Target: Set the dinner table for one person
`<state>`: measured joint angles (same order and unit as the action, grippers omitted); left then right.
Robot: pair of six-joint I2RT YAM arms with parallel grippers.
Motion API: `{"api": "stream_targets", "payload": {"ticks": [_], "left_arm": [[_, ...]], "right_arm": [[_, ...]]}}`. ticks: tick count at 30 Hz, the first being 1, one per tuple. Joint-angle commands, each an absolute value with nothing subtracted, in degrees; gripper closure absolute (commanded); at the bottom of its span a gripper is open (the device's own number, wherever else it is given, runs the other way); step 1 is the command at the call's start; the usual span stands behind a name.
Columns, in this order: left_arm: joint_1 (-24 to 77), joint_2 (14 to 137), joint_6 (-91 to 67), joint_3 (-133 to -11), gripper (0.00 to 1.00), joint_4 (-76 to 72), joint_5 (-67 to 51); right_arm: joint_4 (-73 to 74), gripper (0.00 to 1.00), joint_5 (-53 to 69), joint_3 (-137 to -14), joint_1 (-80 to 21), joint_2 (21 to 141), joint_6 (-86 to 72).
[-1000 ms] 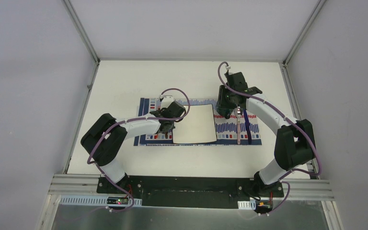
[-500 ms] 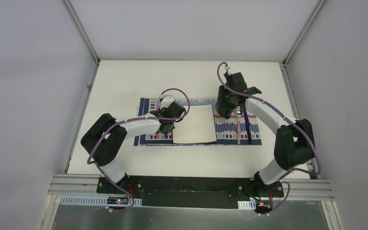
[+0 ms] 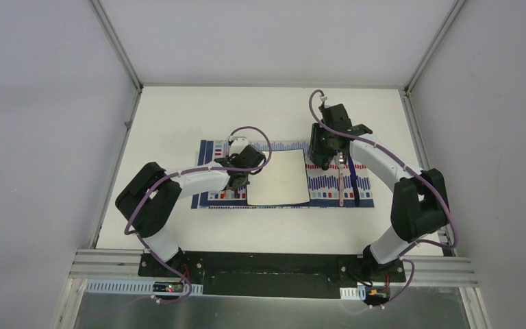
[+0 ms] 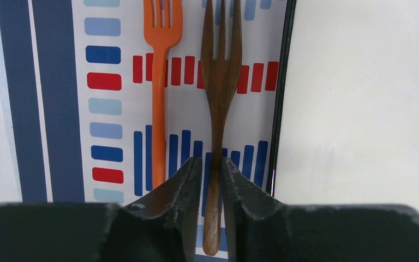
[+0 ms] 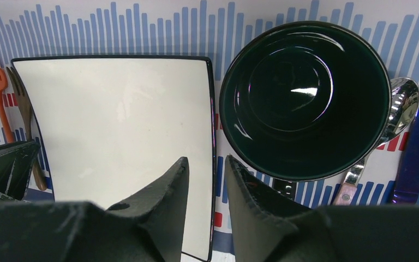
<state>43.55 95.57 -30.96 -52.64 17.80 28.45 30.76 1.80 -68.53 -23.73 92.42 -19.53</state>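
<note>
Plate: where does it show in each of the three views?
Top external: plate at centre, between the arms.
Left wrist: plate fills the right side.
Right wrist: plate left of centre.
Shared landmark: the striped placemat under it.

The left arm [image 3: 178, 185] rises from its base at the table's [image 3: 178, 110] near edge, elbow bent out toward the left edge, forearm reaching right toward the middle. Its wrist points down, and the left gripper [image 4: 211, 164] has its jaws drawn almost together, loosely around a fork [image 4: 218, 103] handle. The right arm [image 3: 397, 178] bows out toward the right edge, its forearm angled back toward the far edge and inward. The right gripper [image 5: 207, 161] faces down, jaws slightly parted and holding nothing.
</note>
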Motion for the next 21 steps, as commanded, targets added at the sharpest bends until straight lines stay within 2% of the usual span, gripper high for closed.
{"api": "stream_targets", "payload": {"ticks": [1,2,3,14,16,18,19,21], "left_arm": [[43.90,92.82,-31.90,-54.57,0.73,18.42,29.53],[43.94,92.13,-31.78,-54.50,0.66,18.51,29.61],[44.01,91.28,-31.59,-54.57,0.64,18.54,29.57],[43.98,78.29,-25.82,-58.66,0.63,21.22,32.68],[43.98,75.32,-22.51,-60.11,0.60,20.68,33.77],[44.02,71.29,-18.65,-60.40,0.57,17.92,34.12],[43.95,68.58,-16.27,-59.43,0.47,14.86,33.47],[44.03,62.83,-12.18,-56.16,0.25,7.13,32.56]], "right_arm": [[29.40,0.65,2.23,-69.78,-24.24,92.29,-18.74],[29.41,0.65,2.16,-69.76,-24.33,92.41,-18.80],[29.43,0.65,2.36,-69.89,-24.33,92.59,-18.72],[28.97,0.65,2.58,-70.12,-25.13,93.46,-18.48],[27.73,0.62,1.52,-69.48,-25.29,91.80,-18.32],[24.88,0.55,0.58,-68.12,-26.04,87.59,-17.66],[23.17,0.40,0.45,-67.35,-26.47,84.55,-16.51],[21.31,0.21,-2.26,-66.83,-28.09,78.35,-14.39]]}}
